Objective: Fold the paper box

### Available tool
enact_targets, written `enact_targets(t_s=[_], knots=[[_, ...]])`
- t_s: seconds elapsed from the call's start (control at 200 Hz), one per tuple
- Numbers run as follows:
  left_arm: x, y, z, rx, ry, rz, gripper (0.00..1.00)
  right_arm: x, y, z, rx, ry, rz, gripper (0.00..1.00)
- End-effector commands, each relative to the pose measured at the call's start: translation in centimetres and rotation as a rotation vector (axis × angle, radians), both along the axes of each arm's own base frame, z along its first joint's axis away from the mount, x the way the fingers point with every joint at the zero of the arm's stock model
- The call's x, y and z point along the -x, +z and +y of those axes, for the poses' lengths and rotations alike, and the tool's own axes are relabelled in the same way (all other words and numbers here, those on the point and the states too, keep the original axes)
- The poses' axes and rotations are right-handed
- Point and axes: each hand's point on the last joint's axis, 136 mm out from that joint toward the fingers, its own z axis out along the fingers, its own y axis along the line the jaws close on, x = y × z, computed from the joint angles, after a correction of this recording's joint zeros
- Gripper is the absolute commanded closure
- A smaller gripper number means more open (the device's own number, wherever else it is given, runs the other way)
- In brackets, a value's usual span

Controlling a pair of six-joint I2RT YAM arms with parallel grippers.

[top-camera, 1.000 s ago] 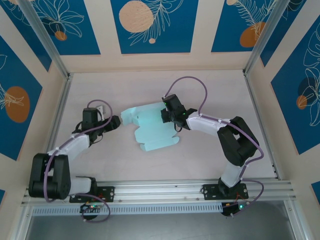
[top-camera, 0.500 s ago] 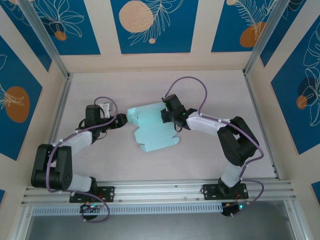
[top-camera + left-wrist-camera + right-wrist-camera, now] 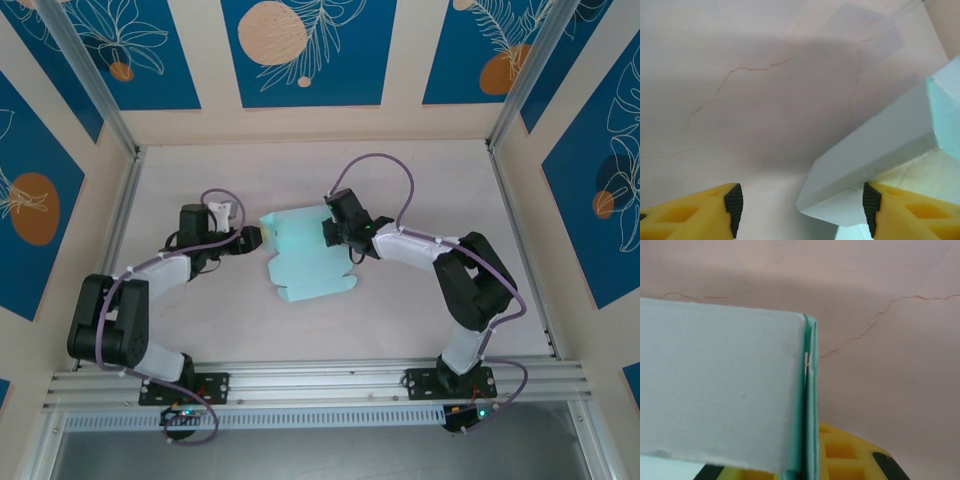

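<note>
Paper box (image 3: 305,258) is lying near the middle of the worktop (image 3: 430,170), between the two arms. It is pale mint card, partly folded: a flat part with flaps is spreading toward the near side, and panels at the far side are standing up from it. Left tool (image 3: 254,237) is sitting at the box's left far corner, low over the worktop, pointing right. Right tool (image 3: 331,232) is sitting at the box's right far edge, pointing left, over the raised panel there.

Left wrist view: left tool (image 3: 802,206) is spread wide, with yellow fingers (image 3: 695,212) and dark pads showing at the bottom corners. A raised corner of the paper box (image 3: 875,150) is poking in from the right, into the gap, right beside the right-hand pad. Cannot tell if the pad is touching the card. Bare worktop (image 3: 740,100) with thin hairline cracks is showing behind.

Right wrist view: paper box (image 3: 720,390) is showing close up as a broad mint panel with a folded double edge running down its right side, standing upright in front of a yellow finger (image 3: 840,455). Card is hiding most of the tool, but right tool is pinching the panel. Cracked worktop (image 3: 890,340) is showing beyond.
</note>
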Motion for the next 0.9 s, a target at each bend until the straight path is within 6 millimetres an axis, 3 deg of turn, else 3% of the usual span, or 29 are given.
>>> enact_targets(t_s=[0.0,0.13,0.295,0.515,0.895], knots=[[0.0,3.2,-2.7,0.089,-0.140,-0.112,0.38,-0.4,1.0,1.6,-0.042,0.031,-0.012,0.92],[0.9,4.3,-3.7,0.134,-0.224,-0.142,0.46,-0.5,1.0,1.7,-0.043,0.031,-0.013,0.92],[1.0,3.9,-4.1,0.133,-0.255,-0.120,0.55,-0.5,1.2,1.9,-0.052,0.038,-0.013,0.92],[1.3,3.6,-6.0,0.052,-0.318,-0.154,0.54,-0.4,1.8,2.4,-0.067,0.048,-0.008,0.92],[-1.4,2.9,-5.0,-0.234,-0.171,-0.299,0.58,0.8,2.4,3.1,-0.079,0.050,0.019,0.92]])
